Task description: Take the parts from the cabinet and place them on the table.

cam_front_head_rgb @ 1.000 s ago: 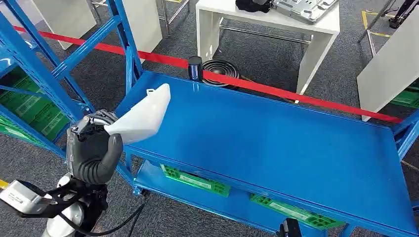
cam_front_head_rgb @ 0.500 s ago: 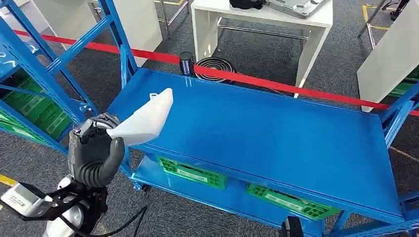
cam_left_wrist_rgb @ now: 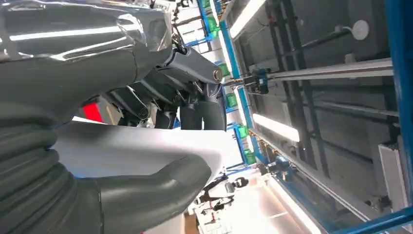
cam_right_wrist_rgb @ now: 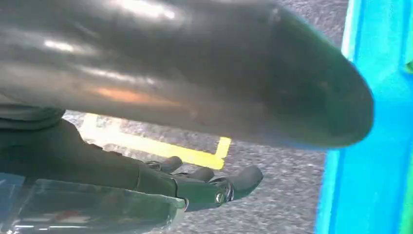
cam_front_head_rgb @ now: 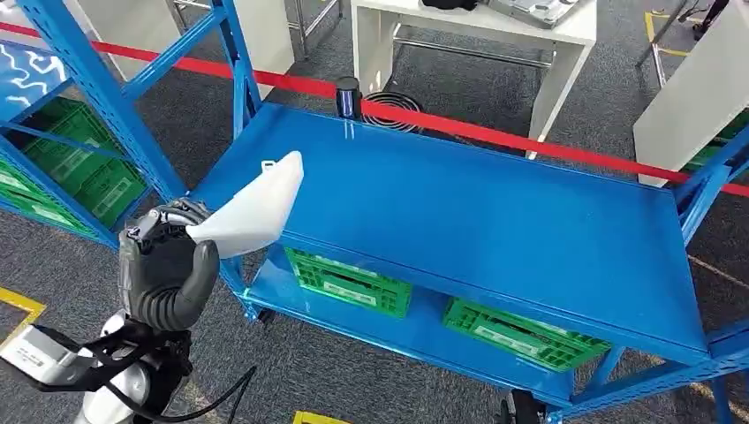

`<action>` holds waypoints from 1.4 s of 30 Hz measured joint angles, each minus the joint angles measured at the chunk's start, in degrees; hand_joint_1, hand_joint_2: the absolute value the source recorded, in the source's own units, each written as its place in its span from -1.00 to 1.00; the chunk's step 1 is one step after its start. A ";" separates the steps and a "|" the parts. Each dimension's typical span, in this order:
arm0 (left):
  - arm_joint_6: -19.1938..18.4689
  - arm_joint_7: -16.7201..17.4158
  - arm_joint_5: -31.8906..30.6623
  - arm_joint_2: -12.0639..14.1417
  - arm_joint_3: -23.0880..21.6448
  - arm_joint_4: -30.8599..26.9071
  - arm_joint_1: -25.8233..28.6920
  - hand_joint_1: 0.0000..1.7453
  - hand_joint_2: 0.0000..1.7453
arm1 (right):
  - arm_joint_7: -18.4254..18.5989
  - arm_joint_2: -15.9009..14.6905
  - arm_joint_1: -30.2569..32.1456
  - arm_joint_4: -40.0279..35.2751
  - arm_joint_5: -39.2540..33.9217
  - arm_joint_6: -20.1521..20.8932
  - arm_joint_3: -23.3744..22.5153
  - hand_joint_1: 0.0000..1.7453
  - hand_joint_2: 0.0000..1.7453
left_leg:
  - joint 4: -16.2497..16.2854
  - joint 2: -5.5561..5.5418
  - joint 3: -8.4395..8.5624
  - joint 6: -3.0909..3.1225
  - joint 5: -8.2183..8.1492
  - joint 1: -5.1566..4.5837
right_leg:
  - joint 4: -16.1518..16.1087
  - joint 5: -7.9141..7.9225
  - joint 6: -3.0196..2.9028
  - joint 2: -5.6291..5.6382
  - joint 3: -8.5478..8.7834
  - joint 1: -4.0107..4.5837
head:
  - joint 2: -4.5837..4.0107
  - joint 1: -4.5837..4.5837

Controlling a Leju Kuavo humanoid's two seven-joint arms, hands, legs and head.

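My left hand (cam_front_head_rgb: 166, 265) grips a white plastic part (cam_front_head_rgb: 252, 208) by its narrow end at the lower left of the head view. The part points up and to the right, and its wide end hangs over the near left corner of the blue table (cam_front_head_rgb: 495, 221). In the left wrist view the white part (cam_left_wrist_rgb: 146, 146) lies between the thick grey thumb (cam_left_wrist_rgb: 151, 192) and the darker fingers (cam_left_wrist_rgb: 195, 114). My right hand (cam_right_wrist_rgb: 195, 183) hangs over grey floor beside a blue frame, fingers loosely apart and holding nothing.
Two green crates (cam_front_head_rgb: 349, 283) (cam_front_head_rgb: 521, 336) sit on the table's lower shelf. A blue rack (cam_front_head_rgb: 97, 88) holding more green crates (cam_front_head_rgb: 71, 168) stands at the left. Red barrier tape (cam_front_head_rgb: 495, 137) runs behind the table, with a white table (cam_front_head_rgb: 477, 26) beyond it.
The whole picture has shifted, so the camera moved; the table's lower shelf and the left rack's crates show more. My left hand still holds the white part the same way.
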 joint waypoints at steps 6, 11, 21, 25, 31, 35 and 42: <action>0.00 -0.04 0.00 0.00 -0.04 0.11 0.01 1.00 1.00 | -0.02 -0.11 -0.19 0.02 -0.02 0.00 0.02 -1.00 -1.00 | 3.03 0.08 -4.03 -1.94 1.89 0.12 | -17.02 1.76 0.35 0.30 11.64 -0.24 | 0.00 -0.24; 0.02 -0.07 -0.02 0.11 0.00 0.09 0.06 1.00 1.00 | 0.00 -0.02 -0.32 0.02 -0.02 0.00 0.02 -1.00 -1.00 | 7.57 -0.29 -5.63 -3.56 -3.92 0.87 | -16.71 3.96 -2.52 -0.02 9.88 -0.32 | 0.00 -0.48; 0.83 -0.55 0.24 0.24 -0.15 0.09 -0.05 1.00 1.00 | -0.26 0.00 -0.12 0.07 -0.46 0.11 0.09 -1.00 -1.00 | 2.19 -0.76 6.35 -1.83 -7.64 -0.10 | -16.89 9.63 -1.10 0.01 4.44 0.13 | 0.00 -0.46; 1.38 -0.96 0.61 0.42 -0.31 0.11 0.01 1.00 1.00 | -0.39 0.07 0.15 0.20 -0.50 0.04 0.26 -1.00 -1.00 | 0.57 -0.20 5.16 -0.08 -4.90 -0.08 | -16.78 10.01 -0.26 0.02 3.81 -0.17 | 0.00 -0.55; 2.56 -1.29 0.61 0.50 -0.37 0.09 1.06 1.00 1.00 | -0.52 -0.52 0.38 0.37 -0.55 -0.02 0.42 -1.00 -1.00 | 0.63 -0.23 -0.40 0.45 -0.54 -0.27 | 1.08 0.55 0.34 0.00 -0.35 -0.23 | 0.00 -0.15; 2.71 -1.38 0.59 0.68 -0.39 -0.02 1.46 1.00 1.00 | -0.52 -0.72 0.14 0.39 -0.55 -0.04 0.52 -1.00 -1.00 | 2.34 -0.26 -3.73 -0.61 1.22 -0.41 | -17.10 1.89 0.81 -0.03 13.04 -0.13 | 0.00 -0.04; 3.02 -1.60 0.59 1.01 -0.48 -0.33 2.10 1.00 1.00 | -0.44 -0.83 0.30 0.44 -0.63 -0.04 1.12 -1.00 -1.00 | 8.37 -0.52 -6.32 -3.14 -4.63 0.51 | -17.51 4.00 -2.66 -0.22 10.32 -0.11 | 0.00 -0.61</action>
